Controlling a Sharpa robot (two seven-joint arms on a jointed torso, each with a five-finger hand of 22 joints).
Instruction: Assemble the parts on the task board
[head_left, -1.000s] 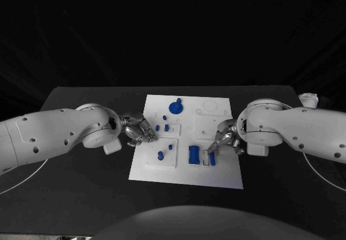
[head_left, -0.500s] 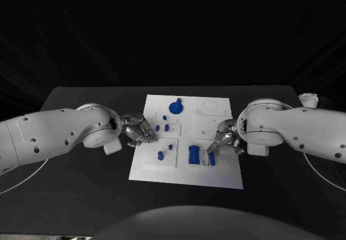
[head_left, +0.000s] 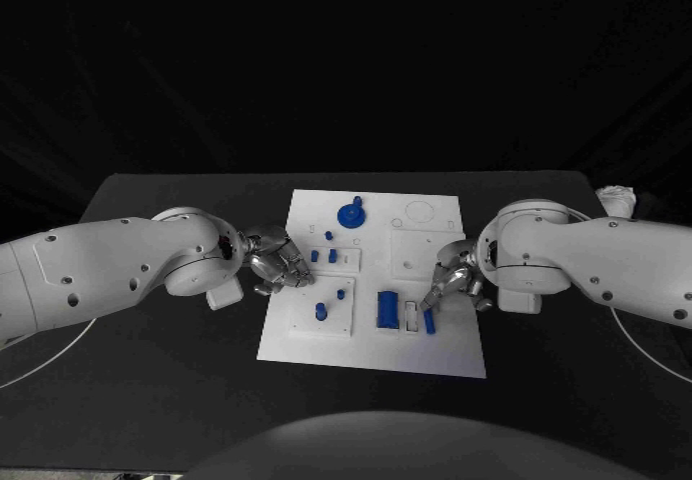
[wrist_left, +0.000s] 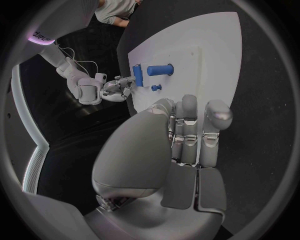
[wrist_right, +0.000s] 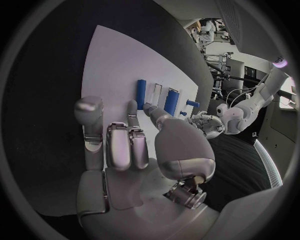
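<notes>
You kept the right hand (head_left: 450, 283) empty, fingers closed, beside the narrow blue bar (head_left: 428, 320) at frame centre; align before pinching.

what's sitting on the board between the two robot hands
Head view: small blue parts by the left robot hand, a blue block nearer the right robot hand.

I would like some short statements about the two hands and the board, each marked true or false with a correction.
1. The task board lies between the two hands. True.
2. The right hand is lifting the large round blue part. False: that part sits near the board's far edge, away from the hand.
3. The left hand is at the board's left edge. True.
4. The narrow blue bar lies off the board on the black table. False: it lies on the board, near the right hand.
</notes>
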